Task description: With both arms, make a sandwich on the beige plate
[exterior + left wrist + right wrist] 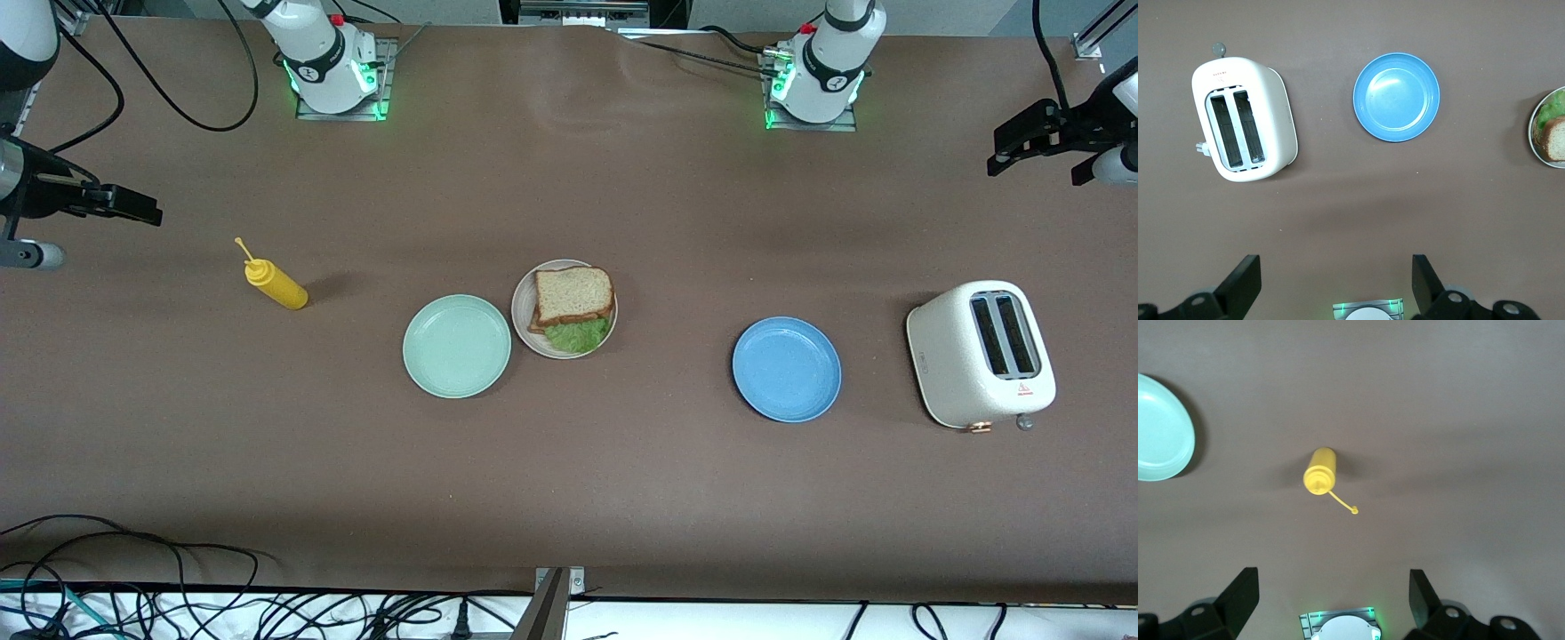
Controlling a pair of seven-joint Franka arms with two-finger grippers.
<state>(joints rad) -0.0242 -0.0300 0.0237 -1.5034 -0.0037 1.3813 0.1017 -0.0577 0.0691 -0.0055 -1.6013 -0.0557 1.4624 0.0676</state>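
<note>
A: What is being seen nearest the front camera?

B: The blue plate (787, 369) and the white toaster (981, 354) are being shown lowest, toward the left arm's end of the table. The mint-green plate (457, 346) is lying toward the right arm's end, touching or just beside the beige plate (523, 307).

A: Where is the sandwich being kept?

B: The sandwich (574, 305) is resting on the beige plate, with the top bread slice sitting slightly askew and the lettuce leaf (578, 334) sticking out on the side nearer the camera. The yellow squeeze bottle (276, 283) is standing a little farther back, well apart, toward the right arm's end.

A: How are the arms being held?

B: Both are being held raised and drawn out to the table's ends, the left one waiting, the right one still moving outward. The left gripper (1336, 283) is hanging over bare table near the toaster, fingers spread wide and nothing gripped. The right gripper (1333, 597) is hanging over bare table near the bottle, fingers likewise spread and empty.
</note>
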